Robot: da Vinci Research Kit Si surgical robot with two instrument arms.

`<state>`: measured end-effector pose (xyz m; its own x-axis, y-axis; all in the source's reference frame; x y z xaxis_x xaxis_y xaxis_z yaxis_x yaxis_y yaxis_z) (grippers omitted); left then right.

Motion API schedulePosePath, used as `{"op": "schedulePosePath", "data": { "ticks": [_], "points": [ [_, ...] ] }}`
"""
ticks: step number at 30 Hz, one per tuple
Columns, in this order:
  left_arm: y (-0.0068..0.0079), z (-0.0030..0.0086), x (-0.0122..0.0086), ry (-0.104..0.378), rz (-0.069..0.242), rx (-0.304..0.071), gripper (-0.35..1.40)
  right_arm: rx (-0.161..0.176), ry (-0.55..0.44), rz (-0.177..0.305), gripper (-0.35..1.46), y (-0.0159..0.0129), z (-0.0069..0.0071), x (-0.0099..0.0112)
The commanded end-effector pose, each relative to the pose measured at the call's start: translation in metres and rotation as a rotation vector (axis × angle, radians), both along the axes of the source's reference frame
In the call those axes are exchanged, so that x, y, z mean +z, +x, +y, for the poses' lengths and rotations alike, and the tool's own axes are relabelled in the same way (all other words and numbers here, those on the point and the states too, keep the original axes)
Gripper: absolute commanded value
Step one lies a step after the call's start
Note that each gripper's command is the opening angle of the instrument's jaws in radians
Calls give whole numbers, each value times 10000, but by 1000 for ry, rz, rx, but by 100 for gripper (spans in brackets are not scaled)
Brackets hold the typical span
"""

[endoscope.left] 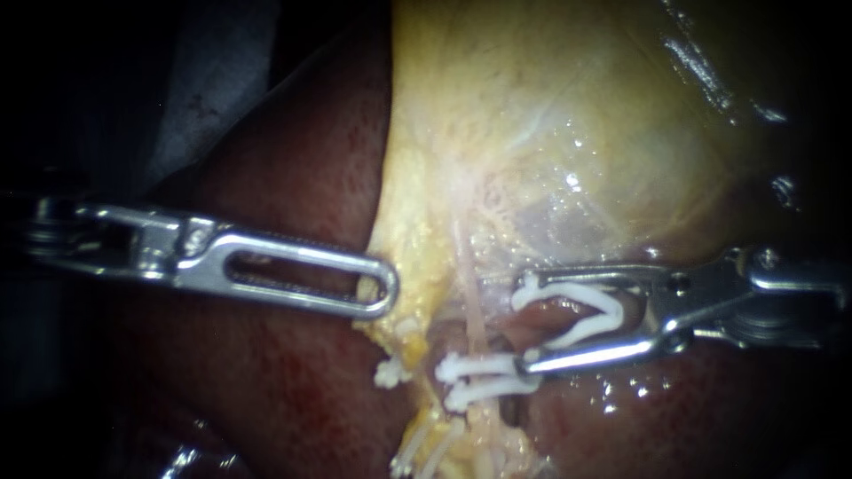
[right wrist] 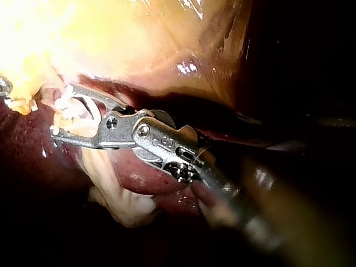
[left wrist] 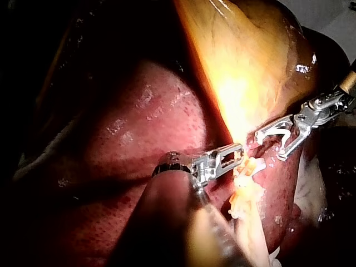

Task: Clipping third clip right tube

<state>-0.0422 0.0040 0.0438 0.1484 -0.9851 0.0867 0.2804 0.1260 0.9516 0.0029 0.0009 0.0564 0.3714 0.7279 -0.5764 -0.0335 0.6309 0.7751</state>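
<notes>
Right instrument [endoscope.left: 527, 325]: jaws spread wide yet holding the loaded clip [endoscope.left: 581, 315], open and white, from both sides; lower tip just beside the placed clips [endoscope.left: 484, 380]. Liver [endoscope.left: 266, 399] under those placed clips, gallbladder [endoscope.left: 550, 115] above them. Right tube [endoscope.left: 473, 306] rising from the placed clips, crosswise to the jaws, just ahead of their tips, not yet between them. Left instrument [endoscope.left: 386, 291] farther from them. Probably calls for a short straight advance.

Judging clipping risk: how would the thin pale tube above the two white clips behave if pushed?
The tube looks thin and strand-like, so probably floppy, bending aside. Wet glints on the gallbladder suggest the tube may slip along the open clip. The two clips likely anchor its lower end.
</notes>
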Motion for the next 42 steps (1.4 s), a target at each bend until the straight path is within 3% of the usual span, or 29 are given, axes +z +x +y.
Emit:
{"op": "schedulePosePath", "data": {
  "ticks": [1,14,21,34,42],
  "points": [
    [1,0,-2,1,0,-3,-35,3,6,-2,53,2,-1,2],
    [2,-5,-22,8,2,-4,-35,17,20,-12,53,16,-5,28],
    [2,-5,-24,9,1,-4,-35,8,17,-9,53,25,-7,45],
    [3,-5,-24,9,1,-3,-35,-19,33,0,51,52,-15,51],
    [9,0,-18,6,4,-8,-35,-16,41,-2,46,58,-16,45]
  ]
}}
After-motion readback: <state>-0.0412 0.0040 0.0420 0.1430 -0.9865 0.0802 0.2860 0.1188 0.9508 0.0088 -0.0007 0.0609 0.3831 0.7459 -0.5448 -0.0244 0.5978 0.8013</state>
